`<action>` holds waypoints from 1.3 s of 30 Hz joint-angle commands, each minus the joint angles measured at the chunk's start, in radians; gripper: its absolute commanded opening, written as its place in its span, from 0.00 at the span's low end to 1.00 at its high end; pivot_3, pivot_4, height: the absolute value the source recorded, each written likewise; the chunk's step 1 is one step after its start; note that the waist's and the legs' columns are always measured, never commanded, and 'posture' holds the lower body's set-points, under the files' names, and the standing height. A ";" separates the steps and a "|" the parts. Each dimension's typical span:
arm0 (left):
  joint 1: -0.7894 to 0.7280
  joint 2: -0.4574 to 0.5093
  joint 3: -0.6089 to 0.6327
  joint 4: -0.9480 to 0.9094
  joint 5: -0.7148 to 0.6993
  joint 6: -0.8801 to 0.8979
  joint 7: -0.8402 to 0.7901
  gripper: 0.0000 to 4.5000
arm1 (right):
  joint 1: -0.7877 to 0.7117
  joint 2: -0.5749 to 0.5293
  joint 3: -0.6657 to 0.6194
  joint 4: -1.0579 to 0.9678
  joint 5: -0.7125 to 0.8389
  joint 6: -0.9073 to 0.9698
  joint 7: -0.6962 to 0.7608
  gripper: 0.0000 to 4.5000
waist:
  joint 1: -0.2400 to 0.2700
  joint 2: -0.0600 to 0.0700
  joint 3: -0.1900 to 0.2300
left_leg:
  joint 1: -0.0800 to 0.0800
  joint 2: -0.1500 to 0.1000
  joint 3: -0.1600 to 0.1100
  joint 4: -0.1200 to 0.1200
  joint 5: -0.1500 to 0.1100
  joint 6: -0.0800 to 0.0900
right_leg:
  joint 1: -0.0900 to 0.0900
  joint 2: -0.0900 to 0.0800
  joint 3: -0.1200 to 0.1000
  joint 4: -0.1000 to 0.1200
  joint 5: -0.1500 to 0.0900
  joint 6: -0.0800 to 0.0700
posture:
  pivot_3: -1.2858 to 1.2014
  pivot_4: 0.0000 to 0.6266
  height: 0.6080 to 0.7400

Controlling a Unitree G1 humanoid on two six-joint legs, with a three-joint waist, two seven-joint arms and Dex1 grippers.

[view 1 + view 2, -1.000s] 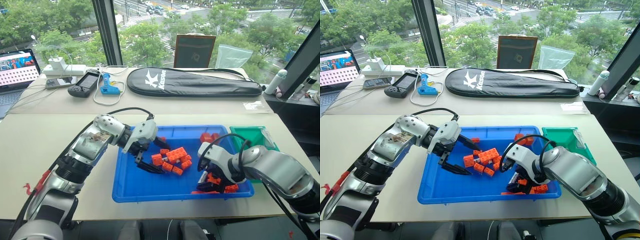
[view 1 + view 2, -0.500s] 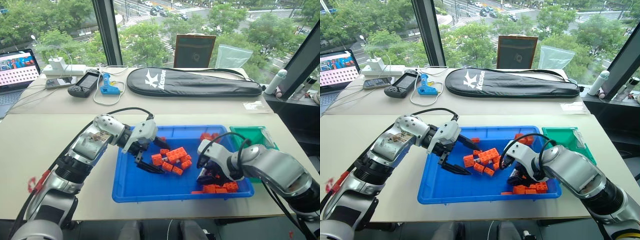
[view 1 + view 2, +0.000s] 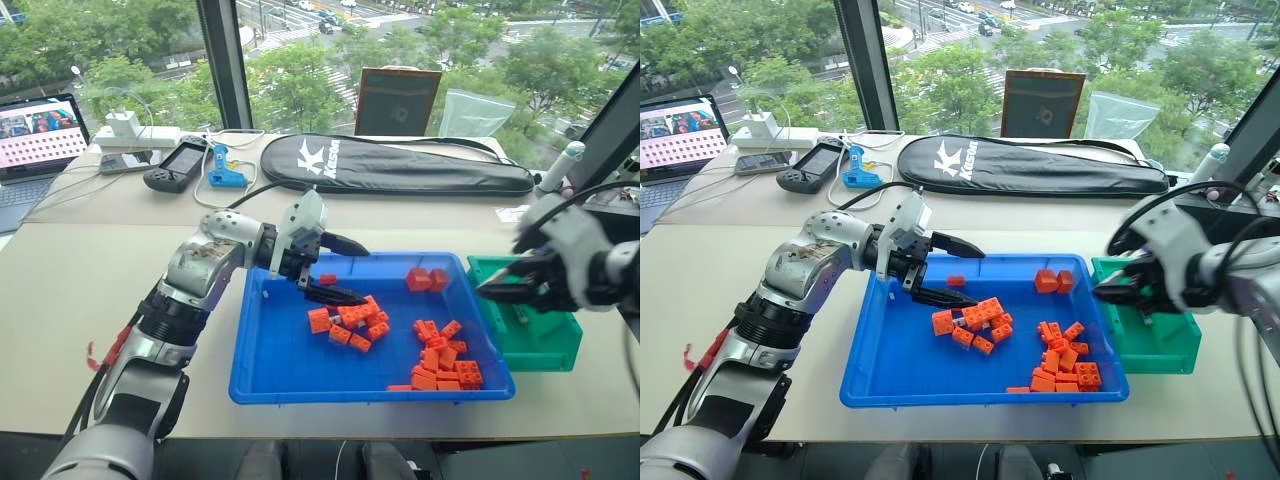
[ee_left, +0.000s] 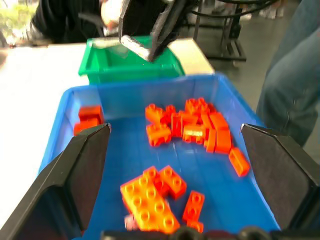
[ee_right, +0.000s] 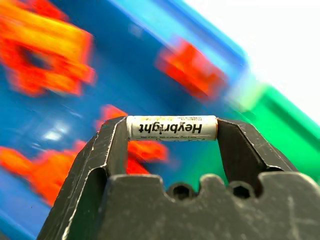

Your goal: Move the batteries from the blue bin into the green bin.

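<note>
In the head views, the right gripper is hanging over the near-left rim of the small, deep green plastic tub, its jaws pointing toward the large shallow bright blue plastic tray that is sitting just beside the tub on the pale bench; the left gripper is hovering above the far-left part of the tray with its jaws spread wide and nothing between them, a heap of orange toy bricks lying just under and beyond the lower finger. In the left wrist view, those two black fingers are framing the tray floor, with only orange bricks lying between and past them and no battery that I can make out there, while the right gripper is showing at the tub's rim beyond. In the right wrist view, the jaws are pinching a slim silver-white printed battery end to end, held crosswise between the two fingertips, with blurred blue tray behind one finger and green tub behind the other. The step in hand looks like the carry: the battery is out of the tray but not yet released. The next move calls for bringing the jaws fully over the tub's opening, past the rim, then parting them so the battery is dropping inside rather than onto the edge.
</note>
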 commanded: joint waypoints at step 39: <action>0.046 0.208 0.044 0.043 0.041 -0.073 -0.081 1.00 | -0.240 0.476 0.476 -0.044 0.040 -0.241 -0.037 1.00 | -0.009 0.001 0.000 | -0.001 0.000 -0.002 0.000 0.000 0.000 | -0.001 0.001 0.000 0.000 0.000 0.000 | 0.52 0.24 0.95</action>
